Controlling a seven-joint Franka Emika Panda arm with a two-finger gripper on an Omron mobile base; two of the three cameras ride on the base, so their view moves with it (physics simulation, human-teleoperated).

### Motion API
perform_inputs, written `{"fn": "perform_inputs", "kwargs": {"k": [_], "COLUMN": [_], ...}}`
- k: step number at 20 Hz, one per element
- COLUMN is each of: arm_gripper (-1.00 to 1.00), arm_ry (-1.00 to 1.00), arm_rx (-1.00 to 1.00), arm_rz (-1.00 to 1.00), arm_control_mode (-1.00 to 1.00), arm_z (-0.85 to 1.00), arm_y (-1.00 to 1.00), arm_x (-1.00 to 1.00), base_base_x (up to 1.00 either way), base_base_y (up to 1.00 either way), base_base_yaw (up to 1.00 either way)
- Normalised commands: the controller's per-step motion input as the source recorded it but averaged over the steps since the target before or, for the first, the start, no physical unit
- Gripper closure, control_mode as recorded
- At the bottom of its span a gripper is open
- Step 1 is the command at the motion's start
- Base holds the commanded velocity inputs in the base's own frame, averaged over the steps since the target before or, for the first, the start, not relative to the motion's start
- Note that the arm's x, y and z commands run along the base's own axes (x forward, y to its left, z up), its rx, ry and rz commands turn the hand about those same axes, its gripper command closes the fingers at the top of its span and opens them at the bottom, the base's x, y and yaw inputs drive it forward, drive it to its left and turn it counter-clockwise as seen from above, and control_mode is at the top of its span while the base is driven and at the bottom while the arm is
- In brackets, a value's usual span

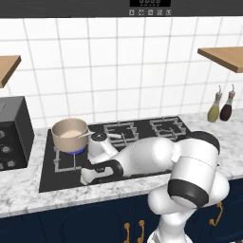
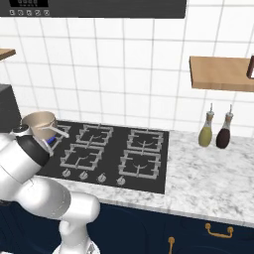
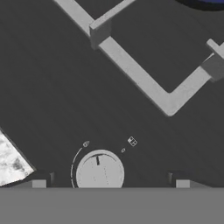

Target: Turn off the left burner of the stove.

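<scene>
The stove (image 1: pixel 57 179) (image 2: pixel 150 171) is a black glass cooktop with grey grates. Blue flame glows at the left burner (image 1: pixel 75 152) (image 2: pixel 50 141), under a pot. In the left base view my arm bends down to the stove's front left edge. In the hand view my gripper (image 3: pixel 111 183) is open, its fingertips (image 3: pixel 42 182) standing one on each side of a round silver knob (image 3: pixel 99 173), apart from it. The knob's dark mark points up in that view. A grate corner (image 3: pixel 168 104) lies beyond it, and a sliver of blue glow (image 3: pixel 212 1) shows at the top right.
A tan pot (image 1: pixel 70 133) (image 2: pixel 39 121) sits on the lit burner, handle to the right. A black appliance with dials (image 1: pixel 14 133) stands left of the stove. Two bottles (image 1: pixel 220 107) (image 2: pixel 214 132) stand on the marble counter (image 2: pixel 208 173) at right. Other knobs (image 2: pixel 101 177) line the stove's front.
</scene>
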Motion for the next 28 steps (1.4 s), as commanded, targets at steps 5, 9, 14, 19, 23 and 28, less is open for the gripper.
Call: {"fn": "perform_inputs", "kwargs": {"k": [5, 9, 14, 19, 23, 28], "arm_gripper": [-1.0, -1.0, -1.0, 1.0, 1.0, 1.0], "arm_ry": [0.0, 0.02, 0.0, 0.0, 0.0, 0.01], "arm_rx": [0.0, 0.0, 0.0, 0.0, 0.0, 0.07], "arm_rz": [0.0, 0.0, 0.0, 0.0, 0.0, -0.18], "arm_control_mode": [-1.0, -1.0, -1.0, -1.0, -1.0, -1.0], "arm_z": [-0.13, -0.13, -0.08, 0.0, 0.0, 0.0], "arm_y": [0.0, 0.0, 0.0, 0.0, 0.0, -0.09], "arm_x": [-0.13, -0.11, -0.01, 0.0, 0.0, 0.0], "base_base_x": [0.0, 0.0, 0.0, 0.0, 0.0, 0.0], "base_base_y": [0.0, 0.0, 0.0, 0.0, 0.0, 0.0], "base_base_yaw": [0.0, 0.0, 0.0, 0.0, 0.0, 0.0]}}
